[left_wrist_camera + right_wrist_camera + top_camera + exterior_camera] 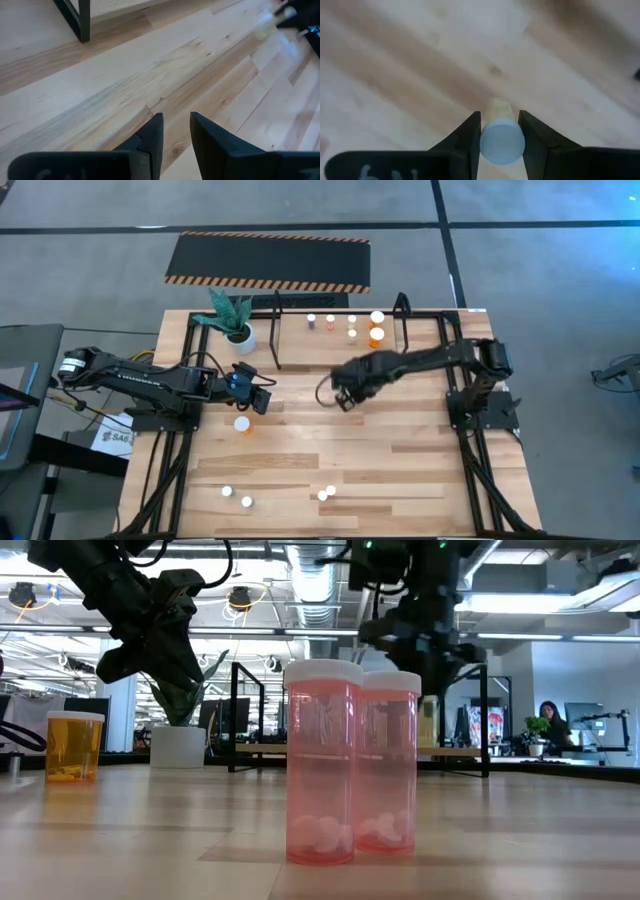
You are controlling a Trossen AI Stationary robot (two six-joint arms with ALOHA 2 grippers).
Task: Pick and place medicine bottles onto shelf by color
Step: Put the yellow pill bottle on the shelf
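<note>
While the high view laid out the whole pale wooden plank surface (330, 450) from above, it left the grippers' fingers too small to read. At the left, the left gripper (262, 397) hovered beside the white pot with a green plant (240, 332), above a lone orange white-capped bottle (242, 424); only the left wrist view showed its dark fingers (152, 135) standing slightly apart with nothing between them, bare wood beneath. Toward the middle, the right gripper (343, 397) hung over the open surface, and the right wrist view revealed it pinching a small yellowish bottle with a white cap (501, 140) between its fingers (470, 135). Behind it, the low black metal-tube shelf (400, 315) carried a row of small bottles and two larger orange ones (376, 335). Four more white-capped bottles stood near the front edge; the low view showed two of them as pink translucent cylinders (322, 775) holding white pills, touching side by side.
</note>
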